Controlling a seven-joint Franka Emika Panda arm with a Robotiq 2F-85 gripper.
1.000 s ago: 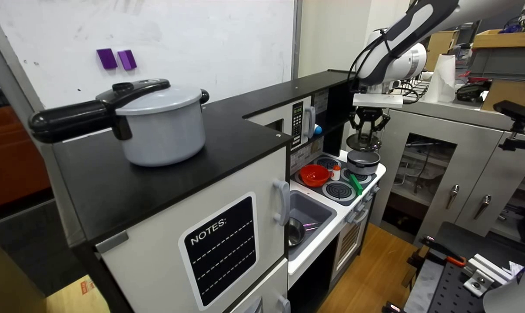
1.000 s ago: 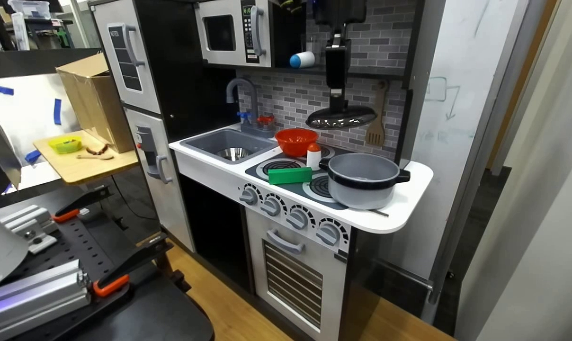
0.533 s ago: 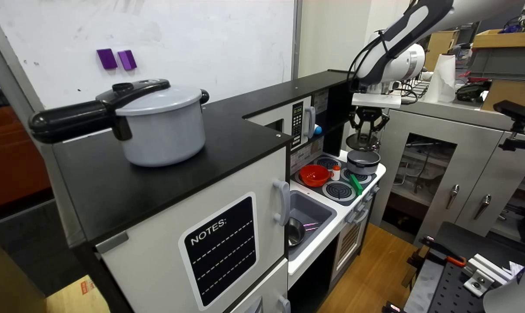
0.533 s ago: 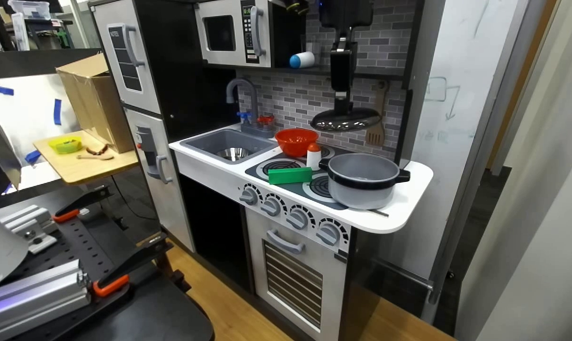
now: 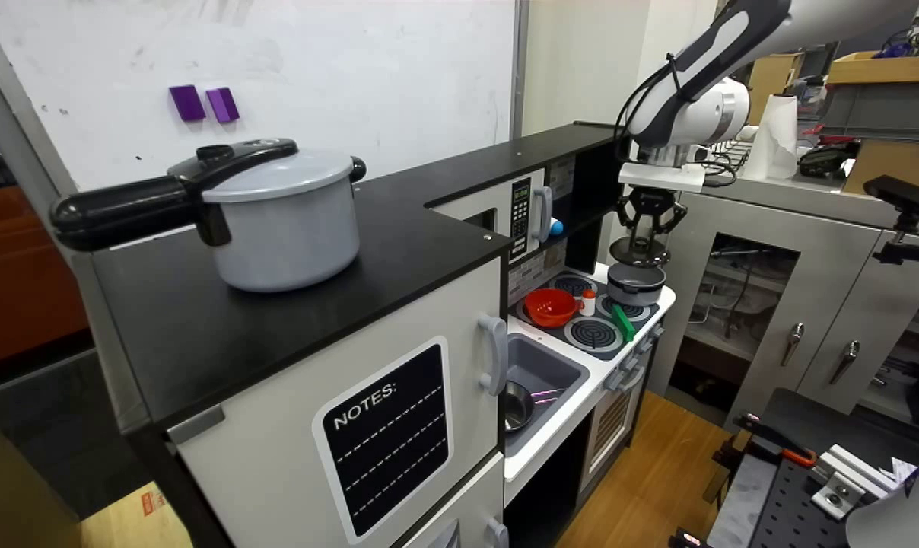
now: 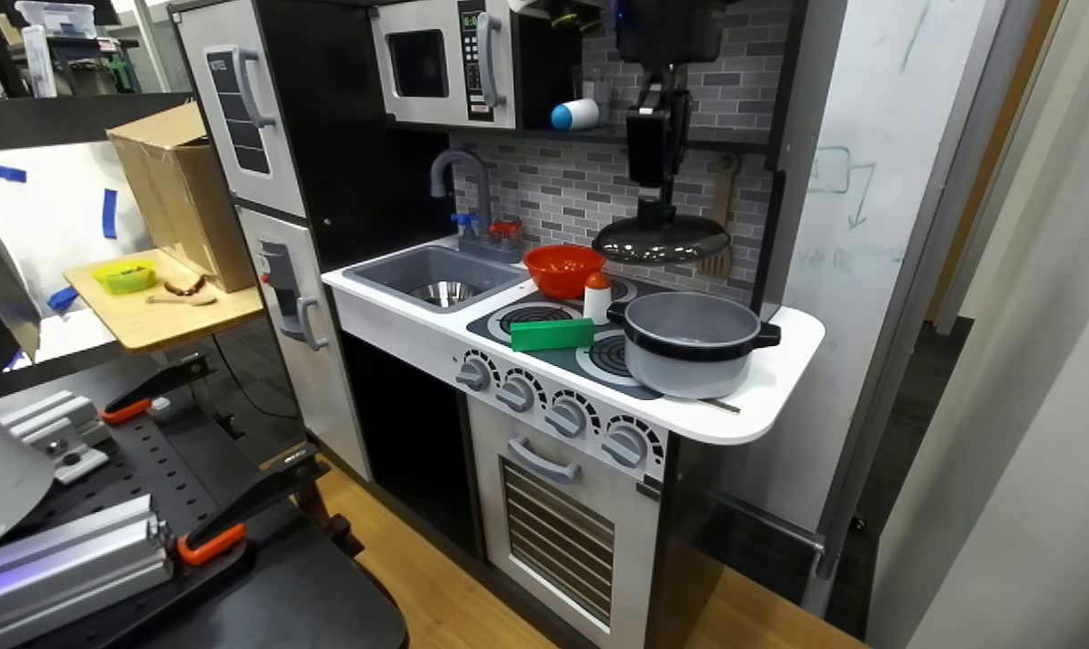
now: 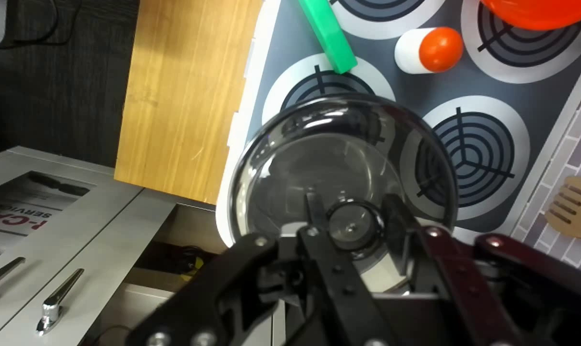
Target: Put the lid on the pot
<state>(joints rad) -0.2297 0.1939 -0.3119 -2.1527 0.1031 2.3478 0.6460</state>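
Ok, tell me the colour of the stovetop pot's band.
Black; the band shows best in an exterior view.

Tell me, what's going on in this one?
A robot arm has its jaws closed on a see-through lid. The lid hangs above a small grey pot at the end of a toy stovetop, with a gap between them, so the pot is not yet covered. A red bowl, an orange-topped shaker and a green block share the stovetop.
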